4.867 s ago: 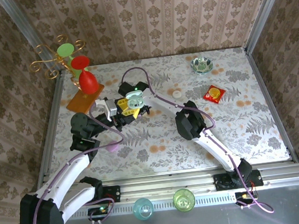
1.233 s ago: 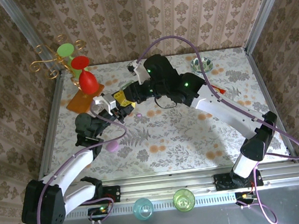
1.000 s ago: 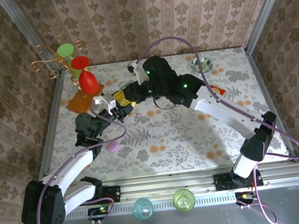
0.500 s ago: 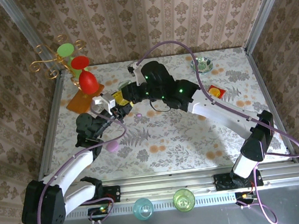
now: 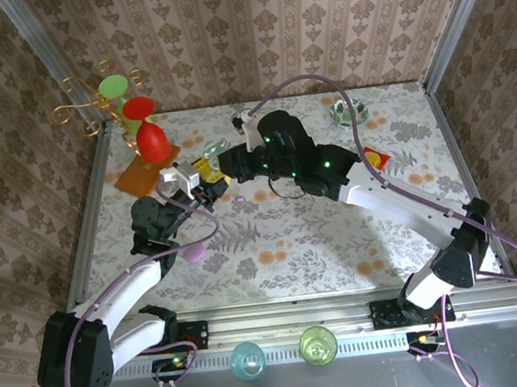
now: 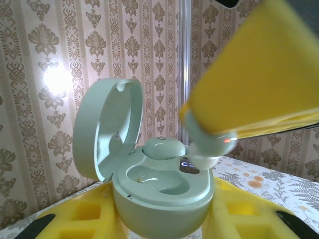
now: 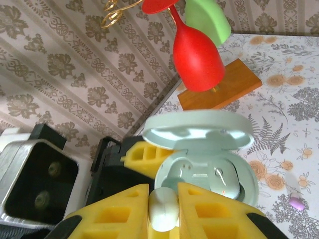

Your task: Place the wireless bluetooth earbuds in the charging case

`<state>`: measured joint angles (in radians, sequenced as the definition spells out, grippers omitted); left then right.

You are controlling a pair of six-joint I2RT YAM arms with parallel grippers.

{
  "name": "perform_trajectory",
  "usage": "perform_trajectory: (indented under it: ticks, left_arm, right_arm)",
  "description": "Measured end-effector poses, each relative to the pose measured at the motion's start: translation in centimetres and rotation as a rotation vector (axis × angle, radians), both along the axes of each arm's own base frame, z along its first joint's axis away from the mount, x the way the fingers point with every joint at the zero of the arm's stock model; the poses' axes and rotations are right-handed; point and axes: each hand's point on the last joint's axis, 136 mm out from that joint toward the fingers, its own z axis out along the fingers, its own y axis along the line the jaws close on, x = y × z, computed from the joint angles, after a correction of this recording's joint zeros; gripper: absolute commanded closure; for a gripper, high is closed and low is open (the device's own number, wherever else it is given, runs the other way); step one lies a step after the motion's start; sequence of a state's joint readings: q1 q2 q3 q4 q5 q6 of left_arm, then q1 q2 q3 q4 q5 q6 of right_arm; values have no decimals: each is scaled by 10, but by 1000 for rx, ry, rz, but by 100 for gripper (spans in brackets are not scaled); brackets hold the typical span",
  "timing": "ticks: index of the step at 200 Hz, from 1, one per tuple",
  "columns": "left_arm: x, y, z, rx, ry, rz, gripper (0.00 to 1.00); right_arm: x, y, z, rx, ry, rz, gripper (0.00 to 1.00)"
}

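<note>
swung over since earlier, right gripper (image 7: 163,195) narrowly pinches a pale earbud (image 7: 164,211), long axis along its fingers. just beyond, left gripper (image 6: 162,224) clamps the open charging case (image 7: 197,127); its empty well (image 6: 154,178) sits just beside the held bud, by a seated bud (image 6: 163,148).

Top cam: high, from behind, looks down. Both wrist cams v. close, share open charging case (image 6: 164,196).
</note>
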<state>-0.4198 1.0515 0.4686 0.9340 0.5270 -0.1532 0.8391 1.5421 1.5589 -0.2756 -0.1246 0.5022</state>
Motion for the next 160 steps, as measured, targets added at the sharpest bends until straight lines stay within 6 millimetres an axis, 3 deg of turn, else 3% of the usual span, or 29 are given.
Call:
perform_trajectory:
  ticks: [54,95,124,160]
  left_arm:
    - [0,1,3,-5,-12,0,76]
    - [0,1,4,-8,-21,1,76]
    - [5,1,3,-17,-31,14,77]
    - [13,4,-4,-26,-25,51,77]
  right_arm:
    - [-11,-19,18,71,-21,6,81]
    - [-6,-35,4,77,11,-34,82]
    - [-4,-31,14,120,-5,-35,82]
    - [0,-10,16,126,-15,-22,82]
